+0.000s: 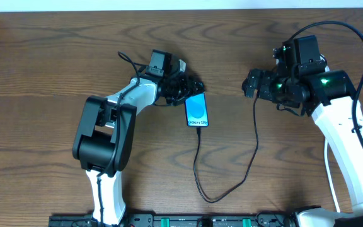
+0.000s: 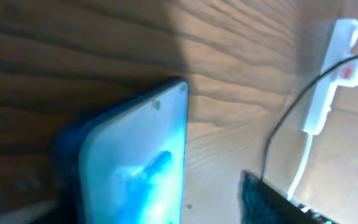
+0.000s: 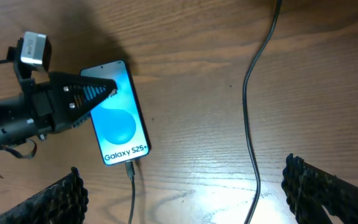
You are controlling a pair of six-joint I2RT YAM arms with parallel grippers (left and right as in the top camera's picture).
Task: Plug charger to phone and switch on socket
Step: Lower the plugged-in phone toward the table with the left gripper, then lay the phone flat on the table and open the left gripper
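The phone (image 1: 196,111) lies flat on the table with its blue screen lit. It also shows in the right wrist view (image 3: 118,121) and, close up, in the left wrist view (image 2: 142,168). The charger cable (image 1: 198,170) is plugged into the phone's bottom edge, loops toward the front and runs up under the right arm. My left gripper (image 1: 183,87) sits at the phone's top end with its fingers apart, one finger (image 3: 86,93) over the top corner. My right gripper (image 3: 185,193) is open and empty above the table. The white socket (image 2: 328,74) shows a red switch; in the overhead view it is hidden.
The socket's white cord (image 2: 303,162) runs along the wood toward the table's front edge. The right arm (image 1: 333,107) hangs over the table's right side. Bare wood lies between the phone and the cable's right run (image 3: 250,112).
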